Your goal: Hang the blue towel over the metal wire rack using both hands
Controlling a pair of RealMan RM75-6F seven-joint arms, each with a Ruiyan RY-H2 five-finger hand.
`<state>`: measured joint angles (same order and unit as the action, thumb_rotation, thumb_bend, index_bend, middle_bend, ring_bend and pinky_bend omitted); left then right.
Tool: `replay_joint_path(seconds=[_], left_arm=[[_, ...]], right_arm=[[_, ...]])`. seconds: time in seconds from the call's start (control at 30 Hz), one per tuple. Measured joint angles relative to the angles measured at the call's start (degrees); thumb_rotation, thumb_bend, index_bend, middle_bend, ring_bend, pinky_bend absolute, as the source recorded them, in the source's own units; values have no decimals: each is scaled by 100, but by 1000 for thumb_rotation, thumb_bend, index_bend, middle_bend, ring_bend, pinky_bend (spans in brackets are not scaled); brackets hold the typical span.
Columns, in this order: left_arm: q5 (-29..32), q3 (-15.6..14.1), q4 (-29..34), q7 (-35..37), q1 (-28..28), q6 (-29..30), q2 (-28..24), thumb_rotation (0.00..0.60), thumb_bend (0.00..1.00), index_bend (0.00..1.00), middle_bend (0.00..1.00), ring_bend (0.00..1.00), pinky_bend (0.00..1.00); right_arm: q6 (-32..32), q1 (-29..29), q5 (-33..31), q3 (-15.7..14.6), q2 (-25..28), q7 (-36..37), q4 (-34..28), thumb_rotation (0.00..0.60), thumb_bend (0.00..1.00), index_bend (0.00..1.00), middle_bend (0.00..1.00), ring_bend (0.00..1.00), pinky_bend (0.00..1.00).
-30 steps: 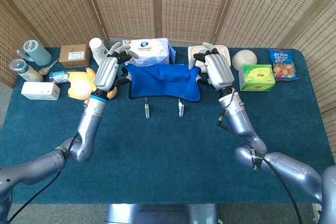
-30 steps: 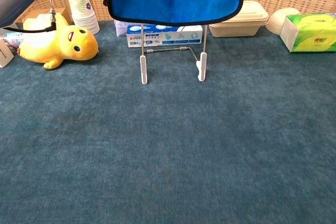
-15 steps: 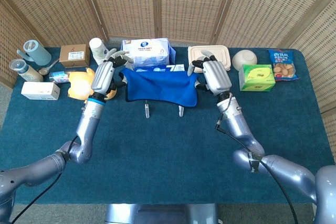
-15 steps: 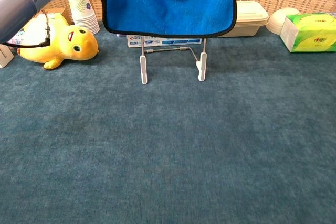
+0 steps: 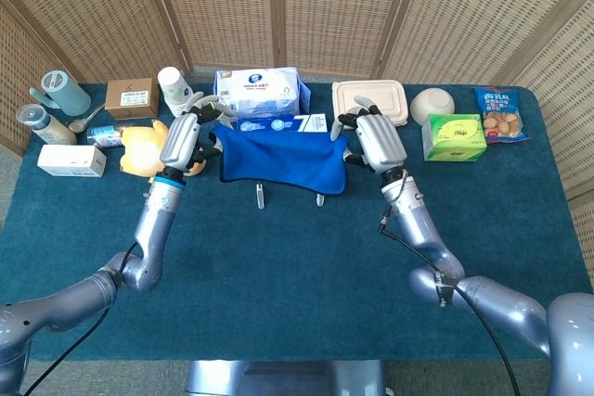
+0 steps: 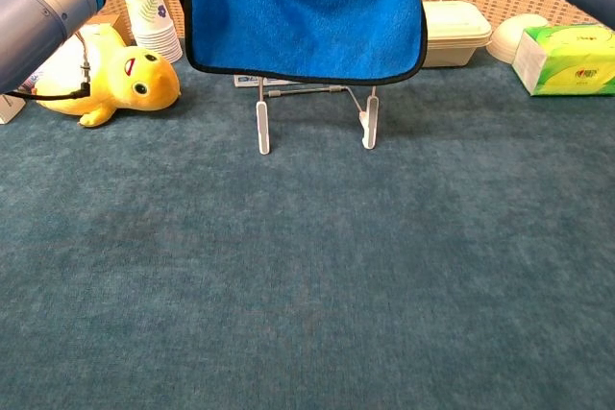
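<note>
Left robot hand (image 5: 182, 138) and right robot hand (image 5: 376, 140) each hold a top corner of the blue towel (image 6: 303, 12), hanging over the metal wire rack (image 6: 314, 114).

Towel (image 6: 303, 9): soft matt blue terry cloth, dark stitched hem. Rack (image 6: 315, 112): thin bare metal wire w/ smooth white plastic feet. Table (image 6: 307, 276) cover: matt teal felt-like cloth, slightly napped. My arms: glossy silver-grey shells; my left hand (image 5: 182, 134) & right hand (image 5: 375, 137) same finish, black at the fingers. Far left, duck (image 6: 101, 79): fuzzy yellow plush. Far screen (image 5: 278, 6): woven cane, matt.
</note>
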<state>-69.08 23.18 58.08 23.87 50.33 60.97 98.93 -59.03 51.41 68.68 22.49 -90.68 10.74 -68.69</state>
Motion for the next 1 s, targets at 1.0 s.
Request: replay_joint_path(seconds=[1.0], left_arm=[[92,27,-223,8,26,-144,187,600,601,789,388,186,15]], right_arm=[[23,-106,22,-69,-145,141,251,600,473,989,555,354,167]])
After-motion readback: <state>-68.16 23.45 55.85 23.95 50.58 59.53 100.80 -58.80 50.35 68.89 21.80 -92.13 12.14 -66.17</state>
